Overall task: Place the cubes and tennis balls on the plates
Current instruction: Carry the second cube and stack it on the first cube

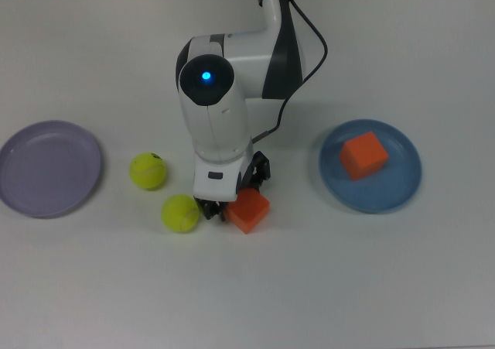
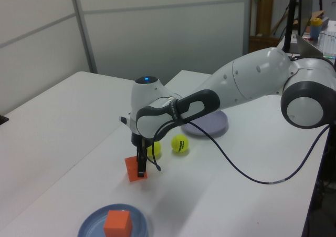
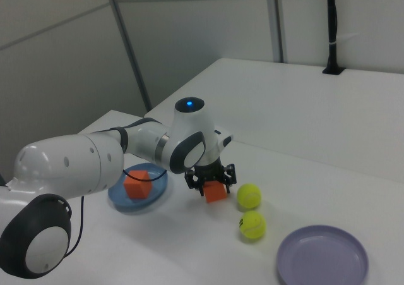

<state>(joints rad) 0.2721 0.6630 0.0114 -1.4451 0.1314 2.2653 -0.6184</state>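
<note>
In the top view, left of the end effector (image 1: pixel 232 207) sit the empty lavender plate (image 1: pixel 15 190) and two tennis balls (image 1: pixel 148 171) on the desk (image 1: pixel 247 287), its fingers straddle one cube (image 1: pixel 250 211), grip uncertain, and to the right the other cube (image 1: pixel 363 154) already rests on the blue plate (image 1: pixel 402 190).
</note>
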